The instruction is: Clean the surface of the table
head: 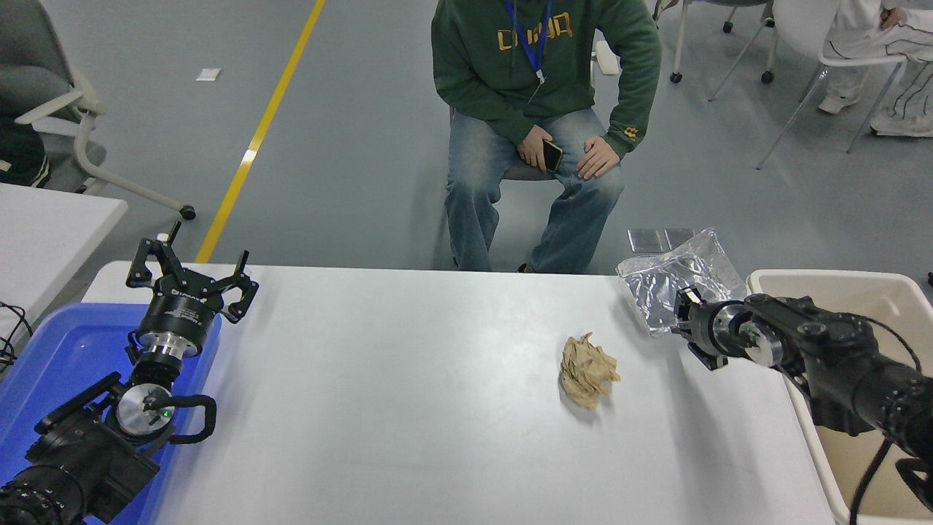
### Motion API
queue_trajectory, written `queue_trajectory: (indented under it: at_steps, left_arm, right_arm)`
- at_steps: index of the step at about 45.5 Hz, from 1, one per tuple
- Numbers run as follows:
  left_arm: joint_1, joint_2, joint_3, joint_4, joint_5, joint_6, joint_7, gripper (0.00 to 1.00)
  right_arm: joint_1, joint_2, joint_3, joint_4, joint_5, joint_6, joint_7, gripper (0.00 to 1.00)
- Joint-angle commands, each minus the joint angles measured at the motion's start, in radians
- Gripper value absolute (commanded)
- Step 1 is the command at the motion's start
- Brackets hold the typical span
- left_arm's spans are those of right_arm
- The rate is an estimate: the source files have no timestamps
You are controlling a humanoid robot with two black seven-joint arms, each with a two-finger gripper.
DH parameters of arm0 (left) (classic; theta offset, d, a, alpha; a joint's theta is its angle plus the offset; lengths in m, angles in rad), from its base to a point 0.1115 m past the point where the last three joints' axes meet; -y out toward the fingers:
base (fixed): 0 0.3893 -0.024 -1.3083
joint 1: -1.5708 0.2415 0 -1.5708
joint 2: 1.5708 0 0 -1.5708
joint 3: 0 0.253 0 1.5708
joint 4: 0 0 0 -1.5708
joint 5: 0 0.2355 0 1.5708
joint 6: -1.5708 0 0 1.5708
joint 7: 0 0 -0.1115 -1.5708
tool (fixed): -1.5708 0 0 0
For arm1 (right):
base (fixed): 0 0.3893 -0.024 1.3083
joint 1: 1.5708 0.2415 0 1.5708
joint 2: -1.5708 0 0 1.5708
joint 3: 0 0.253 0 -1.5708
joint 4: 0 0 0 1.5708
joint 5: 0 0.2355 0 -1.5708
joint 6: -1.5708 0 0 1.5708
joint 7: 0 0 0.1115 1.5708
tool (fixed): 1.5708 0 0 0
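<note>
The right gripper [684, 315] has its fingers clenched on a silver wrapper [667, 281], lifted at the tabletop's [408, 379] three o'clock edge. Best carry it level toward the bin [867, 292], releasing only once over it. Crumpled paper [587, 370] waits. The left gripper [191, 273], fingers released, sits parked at nine o'clock.

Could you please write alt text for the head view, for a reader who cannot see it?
The right gripper holds a crinkled clear plastic bag at the white table's far right corner, beside a beige bin. A crumpled brown paper ball lies mid-table; the left gripper is parked open over a blue tray.
</note>
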Motion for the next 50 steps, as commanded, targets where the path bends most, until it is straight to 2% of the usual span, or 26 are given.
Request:
queue_trajectory:
  at_steps: [1, 29, 39, 50]
  left_arm:
    - [0.0, 0.0, 0.0, 0.0, 0.0, 0.0, 0.0, 1.0]
    - [0.0, 0.0, 0.0, 0.0, 0.0, 0.0, 0.0, 1.0]
    - [0.0, 0.0, 0.0, 0.0, 0.0, 0.0, 0.0, 1.0]
    - [0.0, 0.0, 0.0, 0.0, 0.0, 0.0, 0.0, 1.0]
  right_arm:
    - [0.004, -0.175, 0.007, 0.217, 0.002, 0.0, 0.0, 0.0]
    - [0.073, -0.689, 0.005, 0.706, -0.004, 0.031, 0.0, 0.0]
    - [0.113, -0.836, 0.005, 0.815, -0.006, 0.079, 0.0, 0.0]
    - [0.121, -0.959, 0.008, 0.841, -0.013, 0.177, 0.0, 0.0]
